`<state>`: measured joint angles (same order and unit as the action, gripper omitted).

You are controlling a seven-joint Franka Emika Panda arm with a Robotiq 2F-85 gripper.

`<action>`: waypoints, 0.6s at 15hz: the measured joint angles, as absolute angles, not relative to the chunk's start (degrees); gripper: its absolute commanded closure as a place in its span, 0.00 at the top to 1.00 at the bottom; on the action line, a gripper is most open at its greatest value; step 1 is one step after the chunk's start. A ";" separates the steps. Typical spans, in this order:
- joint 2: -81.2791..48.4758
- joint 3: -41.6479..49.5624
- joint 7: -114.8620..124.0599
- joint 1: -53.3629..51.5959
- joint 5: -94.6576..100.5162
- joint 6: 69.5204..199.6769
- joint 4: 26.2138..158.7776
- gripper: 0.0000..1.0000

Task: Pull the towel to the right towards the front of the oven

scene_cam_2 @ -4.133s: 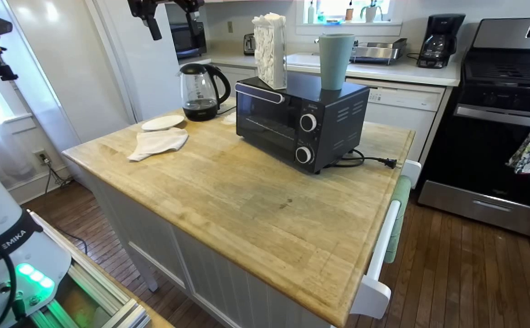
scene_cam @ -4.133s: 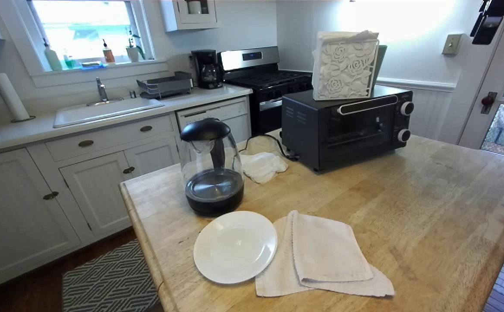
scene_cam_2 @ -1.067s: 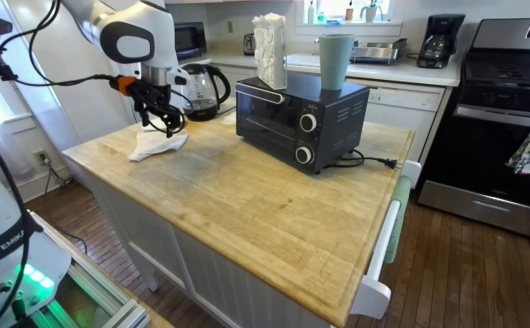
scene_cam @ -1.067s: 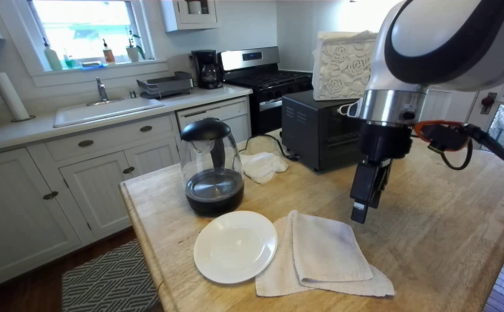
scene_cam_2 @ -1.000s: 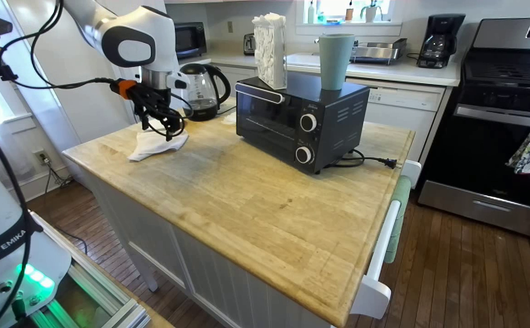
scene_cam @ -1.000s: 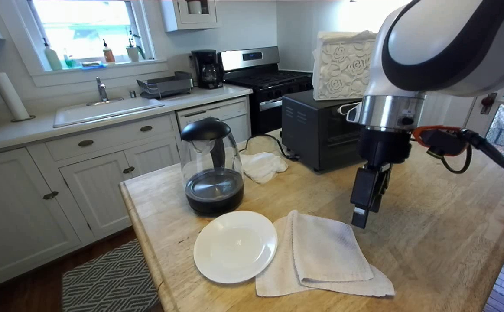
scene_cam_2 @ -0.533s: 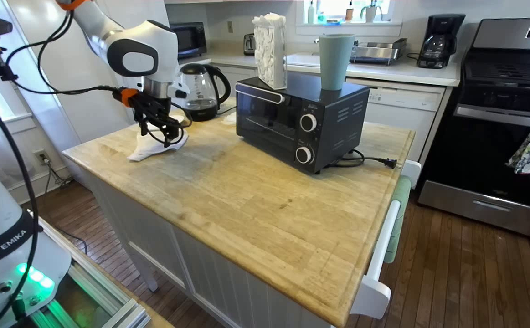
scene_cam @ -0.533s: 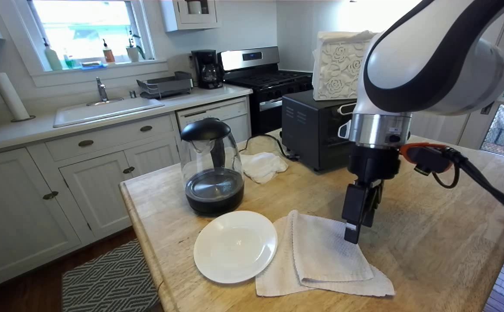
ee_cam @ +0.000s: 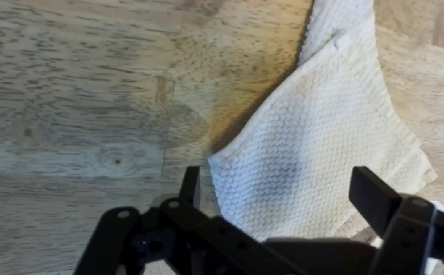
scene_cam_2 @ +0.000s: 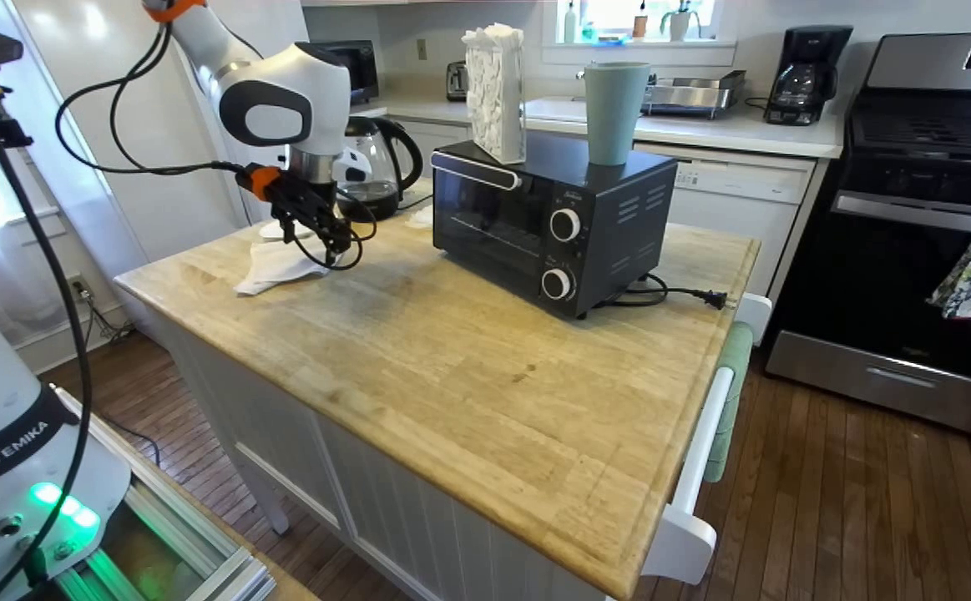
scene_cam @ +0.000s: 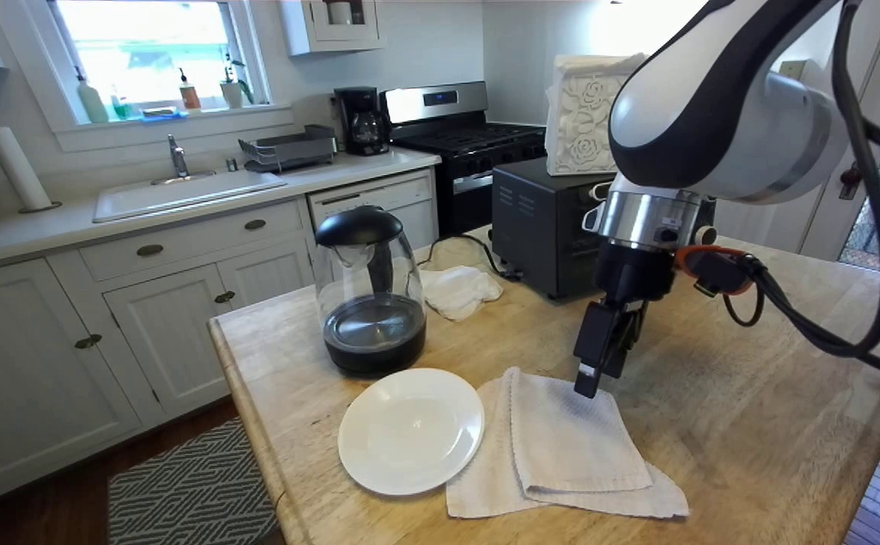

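- Reach seemed nearly done: the jaws stood wide at a corner of the towel, holding nothing.
- In an exterior view it lay on the worktop, the plate at nine o'clock, the oven near twelve.
- Grip and pull seemed left.

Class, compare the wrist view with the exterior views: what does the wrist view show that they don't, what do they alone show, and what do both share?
Only the wrist view: a close-up of the towel between the spread fingers of the hand, and two round dark specks in the wooden tabletop.

Only the exterior views: the toaster oven, coffee maker and white arm.

Both: the towel, the hand and the wooden tabletop.
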<state>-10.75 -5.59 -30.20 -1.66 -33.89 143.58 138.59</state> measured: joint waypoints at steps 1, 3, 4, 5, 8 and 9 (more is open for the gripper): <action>-11.38 -6.05 -31.72 -1.05 -35.16 143.57 138.10 1.00; -12.75 -6.70 -34.00 -0.10 -37.21 143.41 137.13 0.87; -13.45 -6.90 -34.85 0.28 -37.97 143.25 136.71 0.79; -14.18 -7.10 -35.46 0.64 -38.35 142.94 136.25 0.68; -16.20 -7.41 -36.61 1.23 -38.39 141.80 135.16 0.46; -16.69 -7.51 -36.84 1.41 -38.39 141.22 134.72 0.40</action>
